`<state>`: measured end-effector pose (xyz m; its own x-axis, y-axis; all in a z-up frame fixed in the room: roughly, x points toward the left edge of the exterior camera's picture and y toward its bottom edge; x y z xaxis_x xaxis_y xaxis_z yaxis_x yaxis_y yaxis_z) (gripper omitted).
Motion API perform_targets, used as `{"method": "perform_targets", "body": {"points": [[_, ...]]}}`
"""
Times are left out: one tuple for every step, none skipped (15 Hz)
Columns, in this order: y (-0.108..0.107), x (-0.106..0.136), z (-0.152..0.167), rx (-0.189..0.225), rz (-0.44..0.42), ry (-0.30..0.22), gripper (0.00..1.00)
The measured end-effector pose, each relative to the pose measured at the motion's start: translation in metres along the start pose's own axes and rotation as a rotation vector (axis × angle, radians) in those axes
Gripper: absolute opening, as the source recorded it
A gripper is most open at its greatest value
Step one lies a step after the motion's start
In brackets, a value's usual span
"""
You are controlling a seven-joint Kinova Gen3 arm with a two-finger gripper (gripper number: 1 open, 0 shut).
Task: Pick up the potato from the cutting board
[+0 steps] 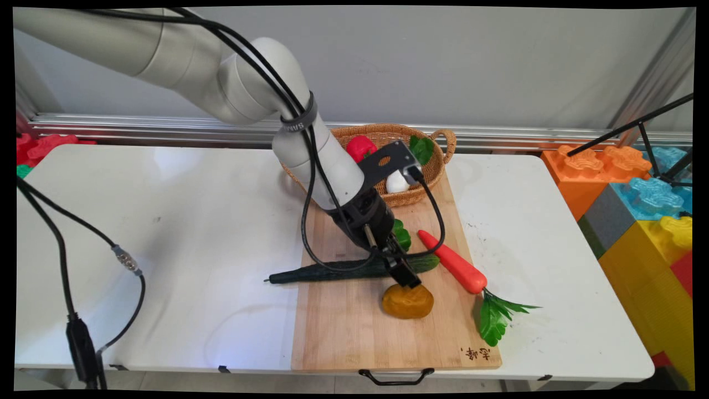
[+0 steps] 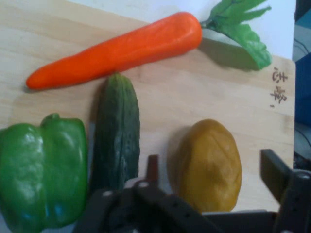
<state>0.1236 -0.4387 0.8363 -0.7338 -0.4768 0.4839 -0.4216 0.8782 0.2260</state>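
Between the spread end effector (image 2: 211, 170) fingers lies a potato (image 2: 209, 165).

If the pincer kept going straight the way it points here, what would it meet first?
Most likely the yellow-brown potato: the open pincer has one finger on either side of it, just above it on the cutting board. The cucumber lies off to one side. Remaining depth is hard to judge.
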Motion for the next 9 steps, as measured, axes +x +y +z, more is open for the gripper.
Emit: {"method": "perform_targets", "body": {"points": [[0.003, -0.001, 0.002, 0.005, 0.004, -0.006, 1.00], [0.005, -0.003, 0.003, 0.009, 0.008, -0.012, 1.00], [0.008, -0.005, 0.007, 0.015, 0.009, -0.017, 1.00], [0.011, -0.007, 0.012, 0.021, 0.011, -0.022, 1.00], [0.014, -0.008, 0.016, 0.023, 0.012, -0.025, 1.00], [0.016, -0.009, 0.021, 0.026, 0.013, -0.026, 1.00], [0.019, -0.009, 0.027, 0.028, 0.015, -0.026, 1.00], [0.022, -0.009, 0.033, 0.030, 0.017, -0.025, 1.00], [0.023, -0.009, 0.038, 0.033, 0.019, -0.024, 1.00]]}}
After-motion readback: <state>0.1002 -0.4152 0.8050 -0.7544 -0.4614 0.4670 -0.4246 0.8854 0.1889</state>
